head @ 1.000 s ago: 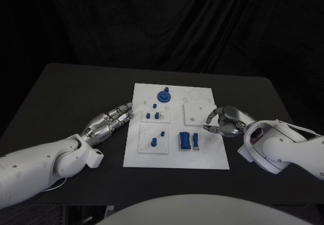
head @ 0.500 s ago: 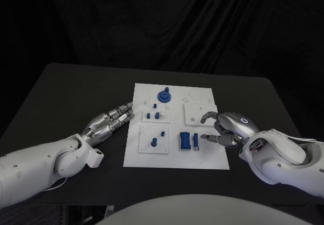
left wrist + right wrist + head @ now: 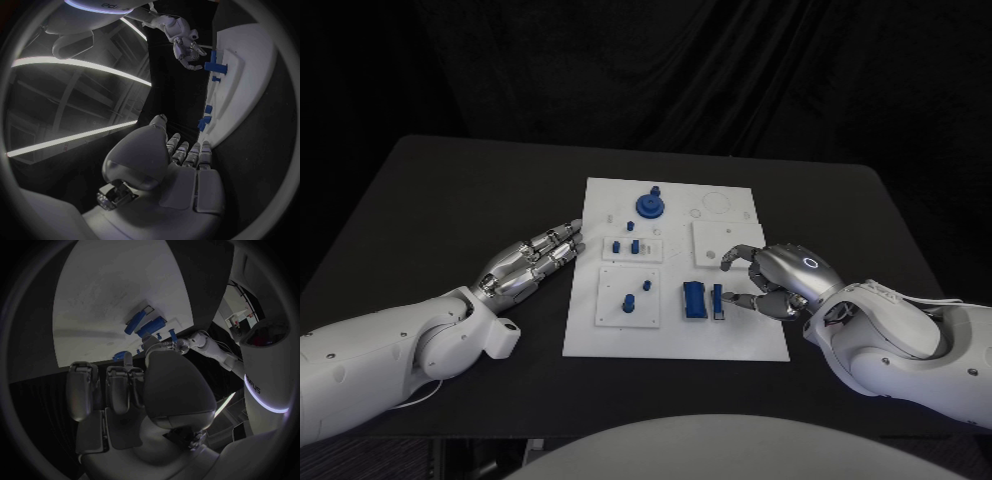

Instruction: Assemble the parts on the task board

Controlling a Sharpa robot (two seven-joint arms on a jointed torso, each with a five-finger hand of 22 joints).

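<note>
The white task board (image 3: 678, 335) lies in the middle of the black table. On it are a round blue part (image 3: 649, 205), small blue pegs (image 3: 629, 245) on a raised plate, two more pegs (image 3: 636, 298), a blue block (image 3: 694, 300) and a thin blue bar (image 3: 718, 300). My right hand (image 3: 773, 280) hovers over the board's right side with fingers curled and apart, its fingertips just right of the bar, holding nothing. My left hand (image 3: 535, 258) hovers by the board's left edge with fingers stretched out. The right wrist view shows the block (image 3: 152, 327) and bar (image 3: 136, 322) beyond my fingers (image 3: 119, 385).
A raised white square plate (image 3: 721, 240) sits on the board just beyond my right hand. Black table (image 3: 459, 200) surrounds the board on all sides. In the left wrist view the board (image 3: 250, 75) runs past my left hand (image 3: 181, 160).
My right hand has moved along the board's right side toward the robot, from beside the raised square plate to beside the thin blue bar. The left hand has not moved.
</note>
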